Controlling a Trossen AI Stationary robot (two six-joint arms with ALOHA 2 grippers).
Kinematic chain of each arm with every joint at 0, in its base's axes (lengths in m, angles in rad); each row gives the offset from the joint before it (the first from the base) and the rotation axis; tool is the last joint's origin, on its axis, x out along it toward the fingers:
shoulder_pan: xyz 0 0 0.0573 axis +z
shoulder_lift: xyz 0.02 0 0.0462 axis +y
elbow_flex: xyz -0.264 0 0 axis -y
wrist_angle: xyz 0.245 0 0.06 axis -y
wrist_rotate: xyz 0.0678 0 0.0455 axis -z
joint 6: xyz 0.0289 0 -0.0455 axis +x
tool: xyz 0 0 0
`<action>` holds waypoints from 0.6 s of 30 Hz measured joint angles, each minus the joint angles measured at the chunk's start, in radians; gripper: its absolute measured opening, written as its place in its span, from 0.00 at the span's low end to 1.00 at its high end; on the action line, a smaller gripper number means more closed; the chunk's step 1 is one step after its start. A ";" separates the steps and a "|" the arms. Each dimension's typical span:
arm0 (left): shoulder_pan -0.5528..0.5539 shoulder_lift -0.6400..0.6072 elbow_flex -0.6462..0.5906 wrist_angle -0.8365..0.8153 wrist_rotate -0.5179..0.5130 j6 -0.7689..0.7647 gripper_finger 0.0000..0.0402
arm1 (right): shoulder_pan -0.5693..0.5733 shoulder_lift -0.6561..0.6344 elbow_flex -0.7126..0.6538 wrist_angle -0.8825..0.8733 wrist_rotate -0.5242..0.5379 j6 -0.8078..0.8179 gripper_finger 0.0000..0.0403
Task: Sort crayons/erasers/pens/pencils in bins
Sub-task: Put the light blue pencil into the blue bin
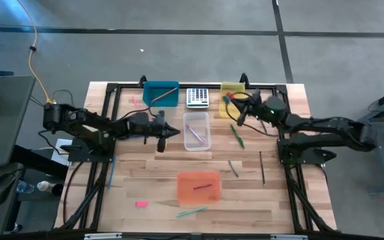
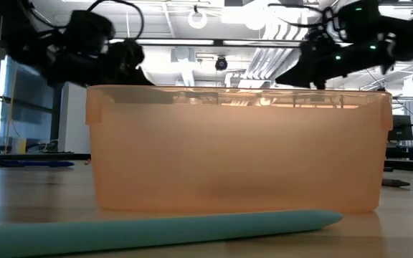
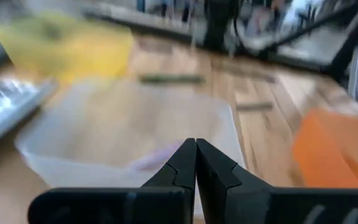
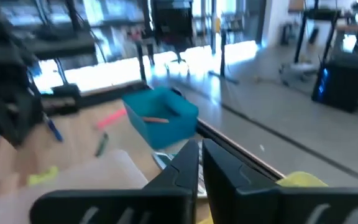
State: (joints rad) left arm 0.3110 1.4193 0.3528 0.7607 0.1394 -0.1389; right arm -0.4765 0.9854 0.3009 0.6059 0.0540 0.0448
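My right gripper (image 1: pixel 235 119) hangs just by the yellow bin (image 1: pixel 233 90), at the far right of the surface (image 1: pixel 152 183). Its fingers are together, and I see nothing between them. The green pen (image 1: pixel 237 136) lies right below it on the wood, a bit nearer to me. Its long way runs slanted, from the yellow bin toward my side. So my right arm is the near one for it.

My left gripper (image 1: pixel 176 133) is shut and empty too. It sits beside the clear bin (image 1: pixel 197 131).

The calculator (image 1: pixel 197 97) sits between the blue bin (image 1: pixel 161 93) and the yellow one. I cannot read any words anywhere.
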 joint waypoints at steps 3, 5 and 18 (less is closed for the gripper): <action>-0.057 0.000 0.102 -0.268 -0.031 -0.047 0.00 | 0.024 -0.044 -0.076 0.108 0.000 -0.005 0.00; -0.103 0.000 0.190 -0.511 -0.070 -0.082 0.00 | 0.034 -0.066 -0.111 0.153 0.002 -0.018 0.00; -0.457 0.000 0.603 -1.685 -0.183 -0.818 0.00 | 0.046 -0.111 -0.162 0.202 -0.035 -0.106 0.00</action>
State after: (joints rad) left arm -0.1463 1.4189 0.9557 -0.9246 -0.0438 -0.9568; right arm -0.4309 0.8749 0.1390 0.8079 0.0188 -0.0608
